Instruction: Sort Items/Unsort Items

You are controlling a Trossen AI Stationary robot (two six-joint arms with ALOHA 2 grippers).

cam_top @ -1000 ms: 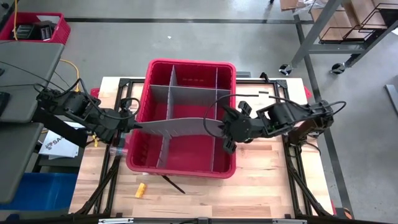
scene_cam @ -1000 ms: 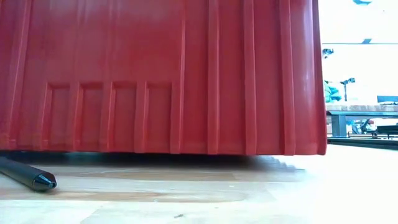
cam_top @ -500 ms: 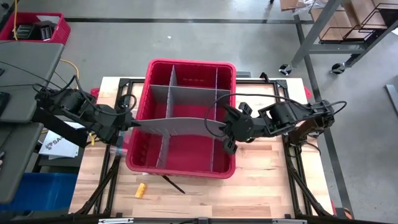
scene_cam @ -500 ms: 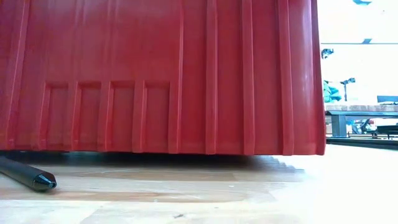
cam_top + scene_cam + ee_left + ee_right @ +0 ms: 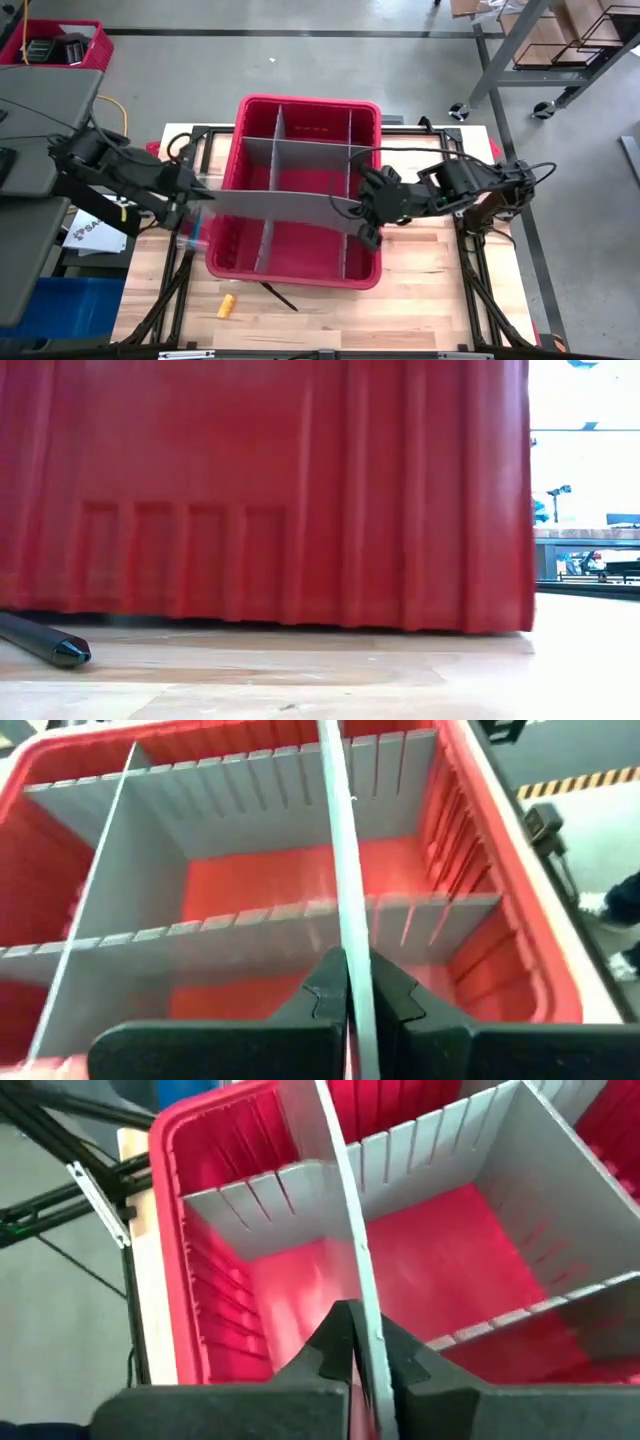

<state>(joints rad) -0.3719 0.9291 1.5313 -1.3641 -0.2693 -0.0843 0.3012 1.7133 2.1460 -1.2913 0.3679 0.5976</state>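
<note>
Grippers left (image 5: 203, 197) and right (image 5: 362, 212) clamp a grey divider strip (image 5: 280, 204) across the red bin (image 5: 300, 105); yellow block (image 5: 228, 305) and dark pen (image 5: 280, 297) lie near.

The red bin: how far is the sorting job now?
Nothing looks sorted yet: the red bin shows no items inside. In hand, the left gripper and right gripper are each shut on one end of a grey divider. Left: the yellow piece and dark stick lie on the table.

The bin (image 5: 293, 240) was red, its divider (image 5: 275, 202) grey, the block (image 5: 228, 304) yellow, the pen (image 5: 45, 641) black.
</note>
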